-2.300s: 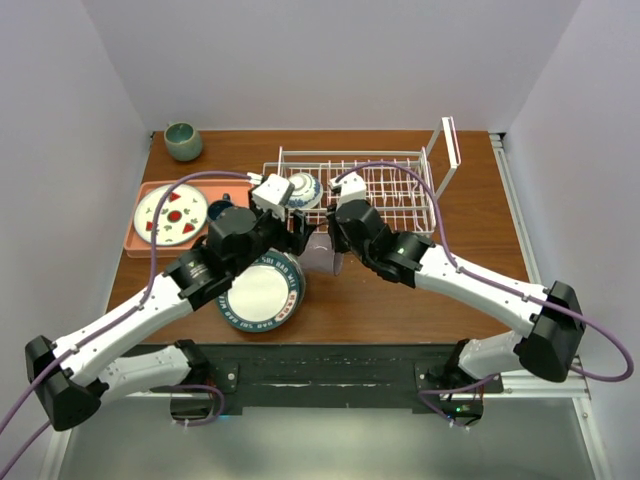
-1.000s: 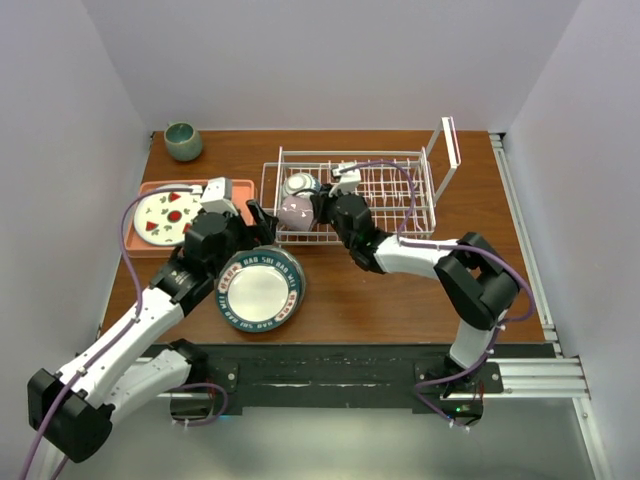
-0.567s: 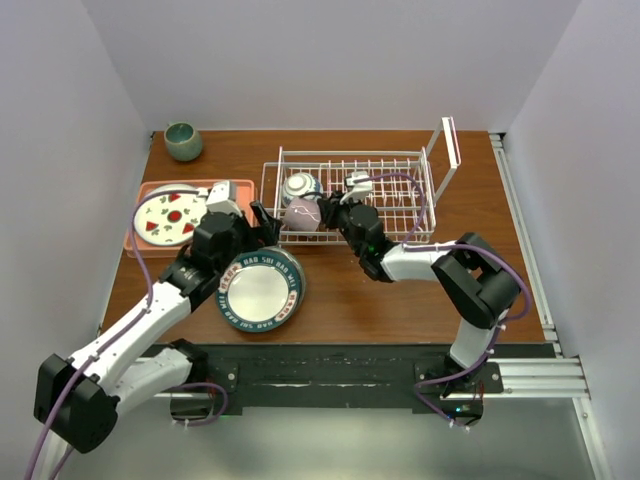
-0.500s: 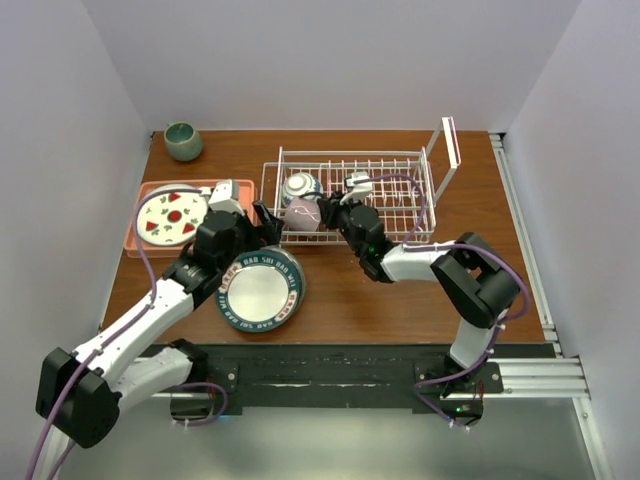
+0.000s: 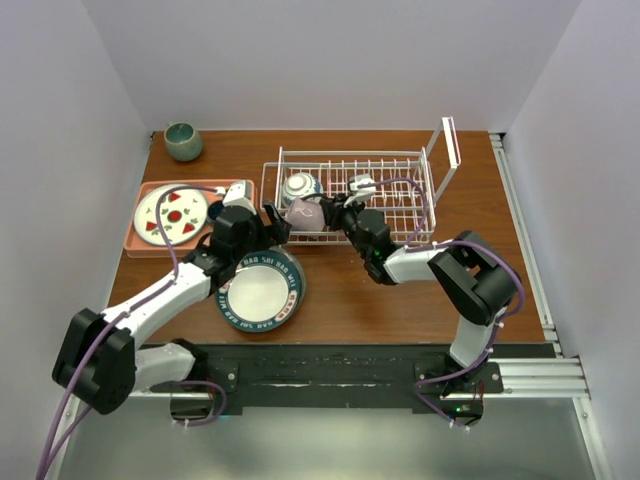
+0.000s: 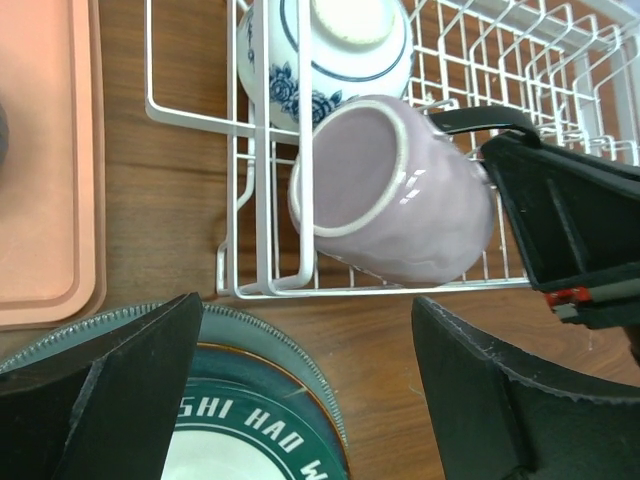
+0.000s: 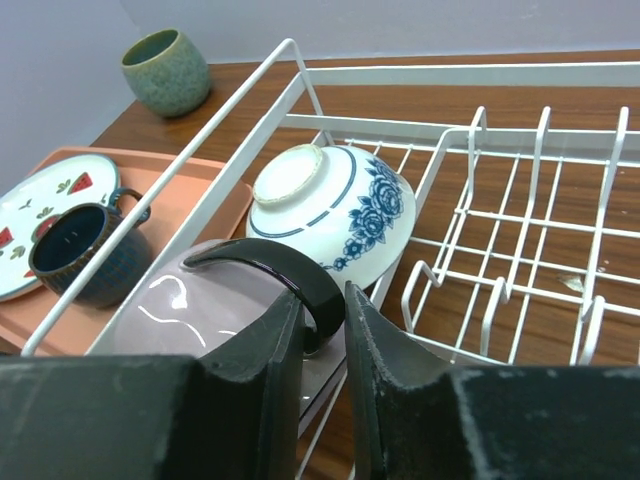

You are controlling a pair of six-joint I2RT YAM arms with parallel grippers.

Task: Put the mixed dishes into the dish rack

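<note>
teal-rimmed plate [image 6: 262, 425] — "shi hao"

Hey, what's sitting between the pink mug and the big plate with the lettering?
Only the dish rack's front wire rail and a narrow strip of bare wooden table separate the mug from the plate; the left wrist view shows it best.

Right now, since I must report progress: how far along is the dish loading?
Done: the patterned bowl sits upside down in the dish rack. In hand: the right tool is shut on the handle of the pinkish mug, which lies sideways in the rack; the left tool hangs open nearby. Left: the lettered plate and a teal plate beneath it, on the table.
</note>
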